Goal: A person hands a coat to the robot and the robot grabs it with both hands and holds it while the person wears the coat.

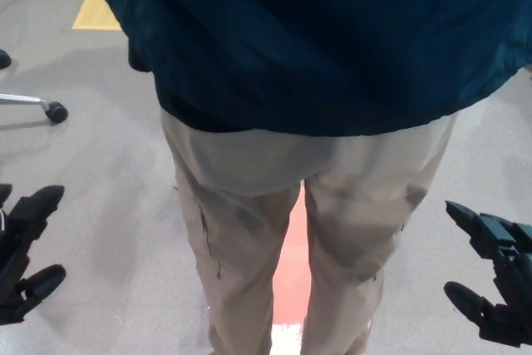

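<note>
Head view: coat (332, 39) on person; left hand (23, 255), right hand (495, 280) spread wide, empty. Stepping back risks bumping them.

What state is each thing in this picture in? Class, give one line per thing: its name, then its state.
Coat: dark blue, on the person's back, hem hanging over the trousers, held by neither hand.
Left hand: open, empty, low at the picture's edge.
Right hand: open, empty, apart from the coat.
Person's trousers: beige, legs standing, back turned to the robot.
Chair caster: resting on the floor.
</note>
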